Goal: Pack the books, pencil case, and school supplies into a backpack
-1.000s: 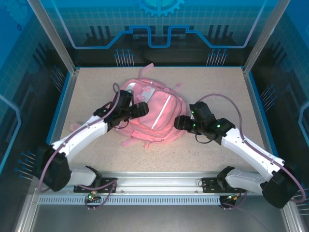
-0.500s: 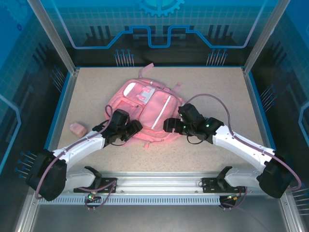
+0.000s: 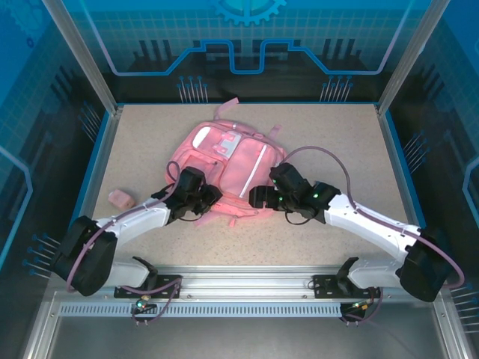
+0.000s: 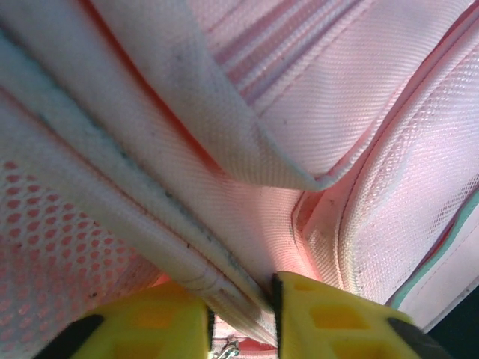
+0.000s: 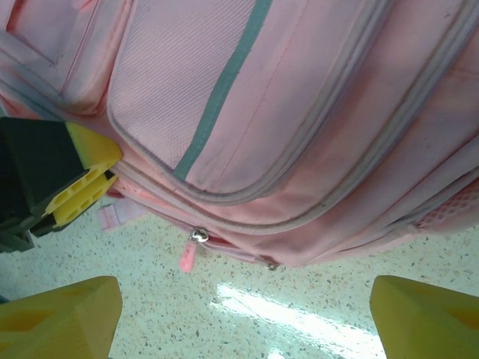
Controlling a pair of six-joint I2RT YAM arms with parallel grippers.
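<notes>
At mid-table, the backpack [image 3: 238, 161] is lying flat, front pockets facing up. Along its near edge the left gripper [image 4: 241, 299] is pinching a seam fold, while the right gripper [image 5: 243, 318] is hovering spread wide. It should be closing squarely on the small zipper pull [image 5: 188, 254] while the left is anchoring the fabric taut.

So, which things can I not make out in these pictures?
Backpack contents: top view, pink fabric hides them.
Small pink object, far left: top view, too small to identify.
Left hand grip: left wrist view, bottom edge cuts off the fold it pinches.
</notes>
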